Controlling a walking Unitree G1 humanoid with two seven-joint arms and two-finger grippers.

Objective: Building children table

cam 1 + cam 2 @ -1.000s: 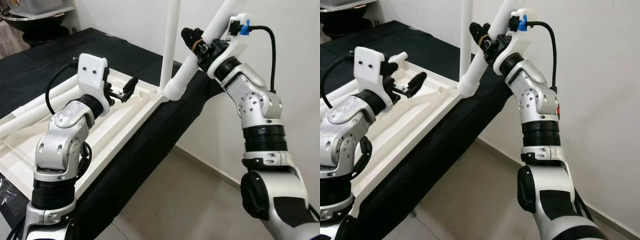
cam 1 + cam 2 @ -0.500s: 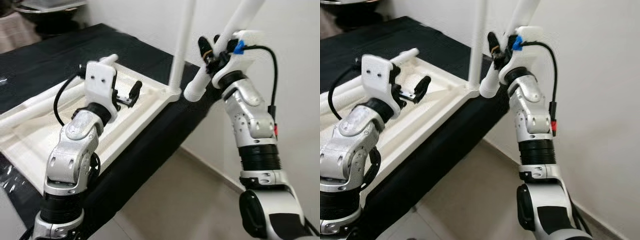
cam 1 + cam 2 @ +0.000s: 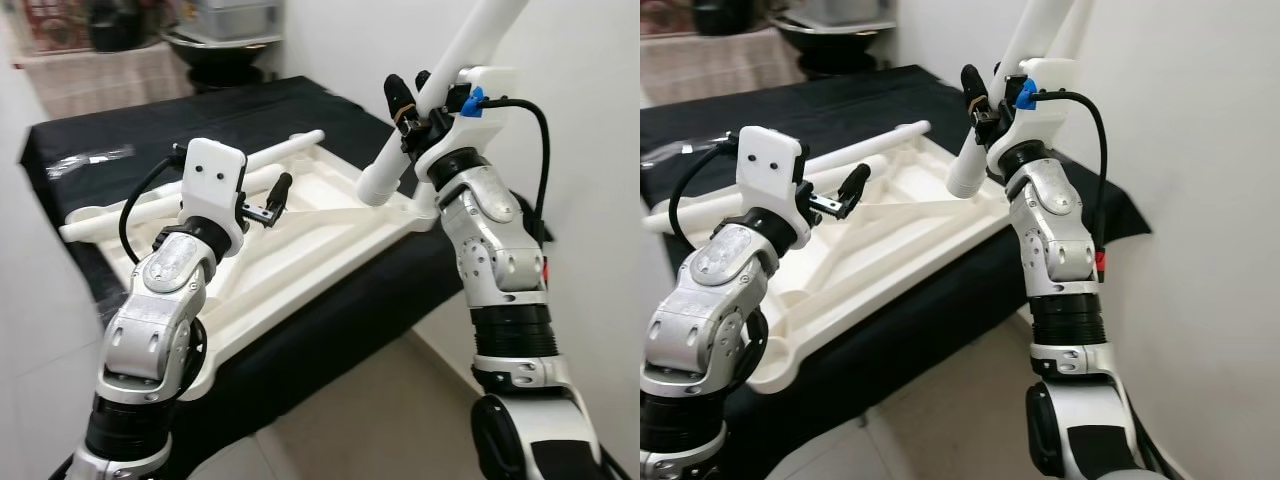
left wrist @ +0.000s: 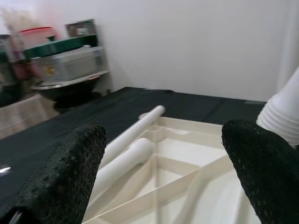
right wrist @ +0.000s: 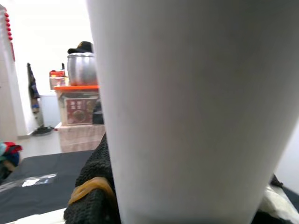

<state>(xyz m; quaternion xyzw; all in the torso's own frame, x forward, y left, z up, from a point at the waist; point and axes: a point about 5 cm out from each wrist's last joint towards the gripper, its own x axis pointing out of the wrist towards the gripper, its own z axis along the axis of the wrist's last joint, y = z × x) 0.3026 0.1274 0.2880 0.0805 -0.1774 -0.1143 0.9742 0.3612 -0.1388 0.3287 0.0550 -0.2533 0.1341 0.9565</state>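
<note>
Gripping a stiff, likely light white leg [image 3: 440, 95] mid-shaft in the right pincer [image 3: 408, 100] above the upturned tabletop [image 3: 300, 240], left pincer [image 3: 268, 200] hovering wide.

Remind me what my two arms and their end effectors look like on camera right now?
Both arms are silver segmented metal with black ribbed joint bands. Each wrist carries a white plastic camera housing fed by a black cable; the right one has a blue connector. The left end effector has two long black textured fingers; the right end effector is also black, with a yellowish band near one finger.
</note>
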